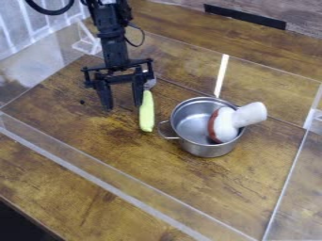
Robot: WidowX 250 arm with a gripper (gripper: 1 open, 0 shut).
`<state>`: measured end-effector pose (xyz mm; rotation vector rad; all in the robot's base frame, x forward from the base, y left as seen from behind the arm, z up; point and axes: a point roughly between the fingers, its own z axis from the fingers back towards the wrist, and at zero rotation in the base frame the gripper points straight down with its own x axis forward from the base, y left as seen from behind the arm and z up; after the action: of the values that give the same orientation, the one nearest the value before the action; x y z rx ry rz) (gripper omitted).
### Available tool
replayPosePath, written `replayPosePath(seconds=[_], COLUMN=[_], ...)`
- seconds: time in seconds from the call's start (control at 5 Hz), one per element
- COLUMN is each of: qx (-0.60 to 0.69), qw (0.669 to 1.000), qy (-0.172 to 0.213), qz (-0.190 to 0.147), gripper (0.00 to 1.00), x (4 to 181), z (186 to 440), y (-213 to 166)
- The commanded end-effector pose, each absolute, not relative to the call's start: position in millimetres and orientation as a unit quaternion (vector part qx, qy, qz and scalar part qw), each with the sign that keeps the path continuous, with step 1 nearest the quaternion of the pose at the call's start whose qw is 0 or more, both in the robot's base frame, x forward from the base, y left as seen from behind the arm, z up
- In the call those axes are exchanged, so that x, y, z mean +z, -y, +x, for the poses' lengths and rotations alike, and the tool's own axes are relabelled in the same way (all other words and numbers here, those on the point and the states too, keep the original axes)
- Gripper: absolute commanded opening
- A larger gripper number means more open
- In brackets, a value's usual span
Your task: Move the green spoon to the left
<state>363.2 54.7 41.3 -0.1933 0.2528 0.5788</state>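
Over table [75,141], claw [120,96] spread above green spoon [145,112] bowl end

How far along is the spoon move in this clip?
Done: the gripper stands open, lowered over the silver-bowl end of the green spoon. In hand: lining up the grasp; nothing is gripped yet. Left: close on the spoon, which lies beside the pot, and carry it left across the table.
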Motion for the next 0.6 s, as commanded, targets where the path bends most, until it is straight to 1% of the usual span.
replayPosePath(seconds=[0.0, 0.2, 0.4], qx=[0.282, 0.282, 0.282], qw=[0.951, 0.95, 0.95], qy=[-0.09, -0.095, -0.101], qz=[-0.092, -0.09, -0.089], gripper=[0.0, 1.0, 1.0], x=[62.3, 60.1, 58.3], z=[376, 382, 388], y=[-53, -44, -34])
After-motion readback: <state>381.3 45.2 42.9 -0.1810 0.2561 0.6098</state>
